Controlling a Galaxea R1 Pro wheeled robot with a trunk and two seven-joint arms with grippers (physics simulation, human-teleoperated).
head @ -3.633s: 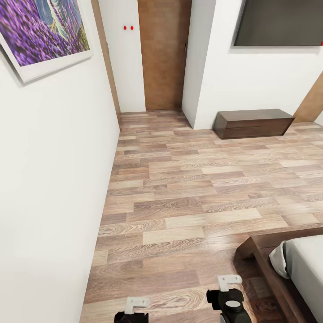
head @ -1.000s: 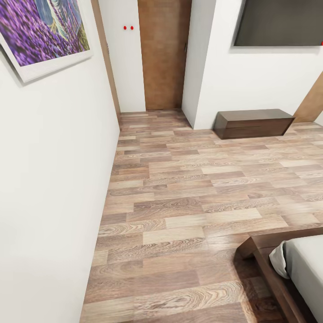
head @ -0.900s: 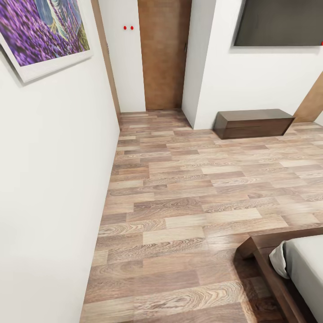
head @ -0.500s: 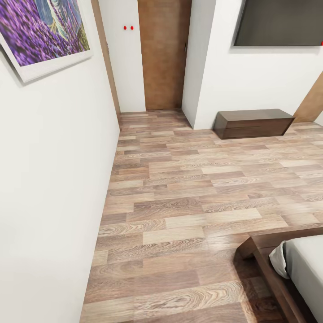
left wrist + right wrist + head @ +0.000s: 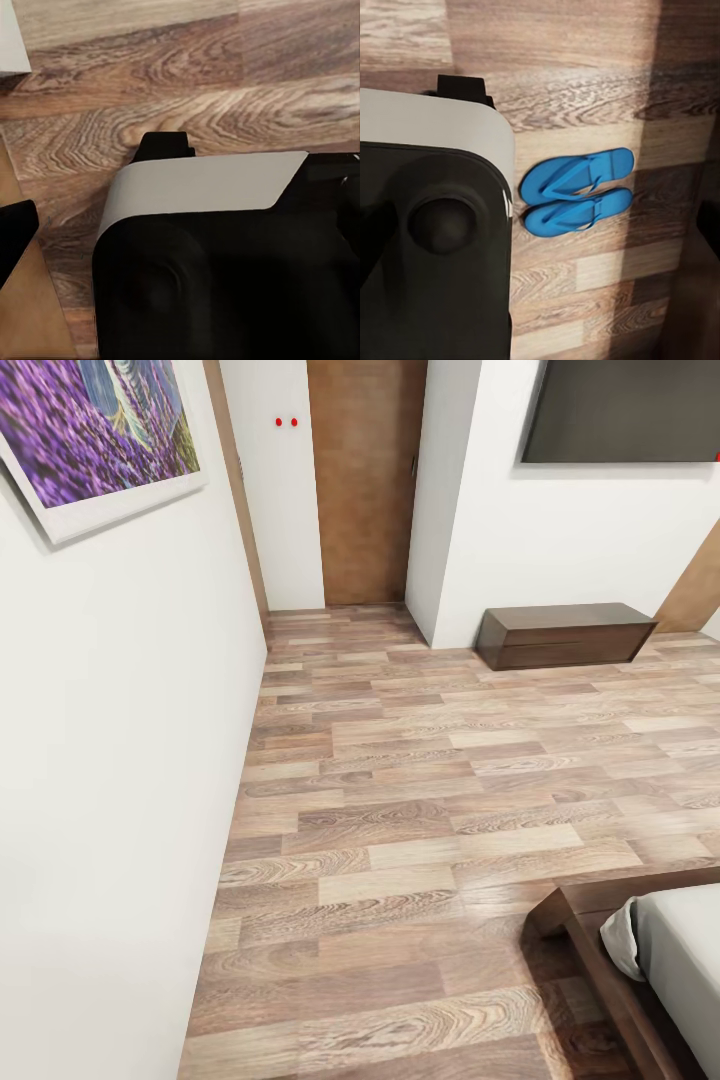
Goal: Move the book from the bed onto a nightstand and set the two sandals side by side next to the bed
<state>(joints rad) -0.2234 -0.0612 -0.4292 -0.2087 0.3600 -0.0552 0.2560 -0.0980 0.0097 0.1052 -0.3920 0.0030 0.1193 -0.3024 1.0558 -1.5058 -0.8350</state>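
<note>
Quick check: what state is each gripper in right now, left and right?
Left gripper: its fingers are wide apart, so it is open.
Right gripper: likewise, open.

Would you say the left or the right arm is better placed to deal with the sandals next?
Probably the right: its wrist camera looks down on both sandals lying side by side on the floor, whereas the left wrist view shows bare planks.

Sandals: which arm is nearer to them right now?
Right, judging by the wrist views. Its camera looks down on the sandals lying paired on the floor; the left arm's camera sees bare floor.
</note>
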